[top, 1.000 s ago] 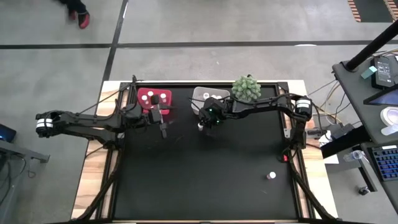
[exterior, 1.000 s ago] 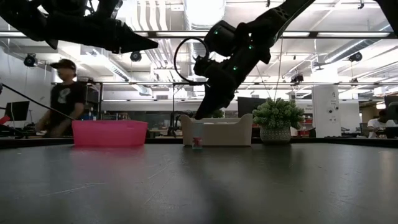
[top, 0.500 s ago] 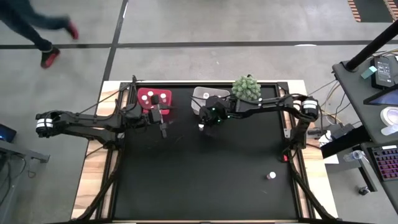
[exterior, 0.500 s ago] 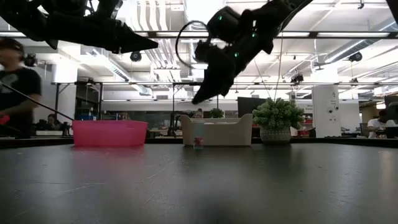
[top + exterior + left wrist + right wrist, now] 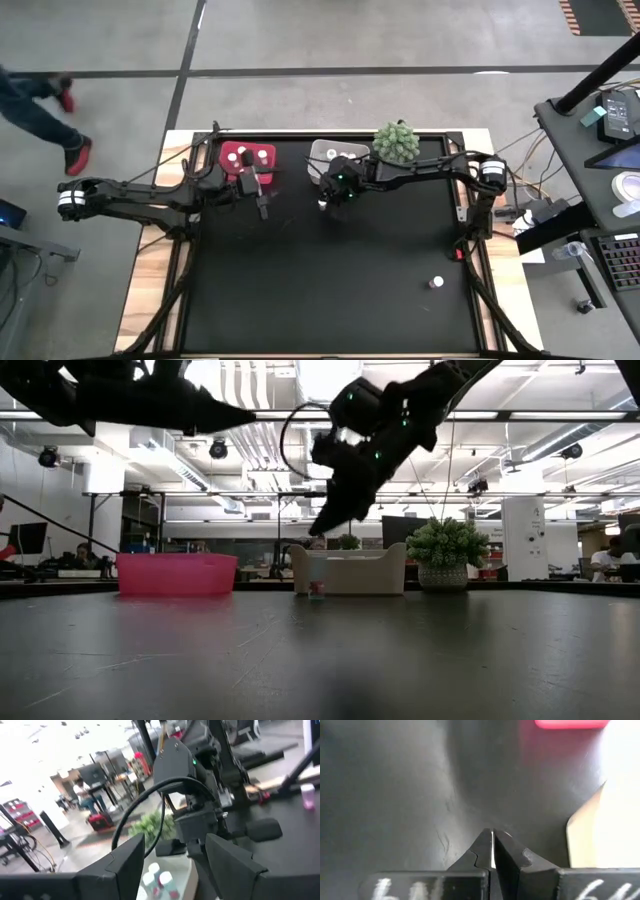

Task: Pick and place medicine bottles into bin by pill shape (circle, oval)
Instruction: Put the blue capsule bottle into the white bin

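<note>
Hovering just above a bottle point(image 5: 317, 589) before the beige bin point(image 5: 350, 571), right tool point(image 5: 322, 525) pinched empty; left tool point(image 5: 170, 857) spread, parked by the red bin point(image 5: 248, 158).

Robotics lab, open ceiling ducts point(image 5: 250, 445), monitors point(image 5: 405, 530), workbenches point(image 5: 60, 573)

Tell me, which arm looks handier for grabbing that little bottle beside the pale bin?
Right: its tool hangs just above that bottle, fingers closed and empty. The left tool waits by the red bin.
</note>
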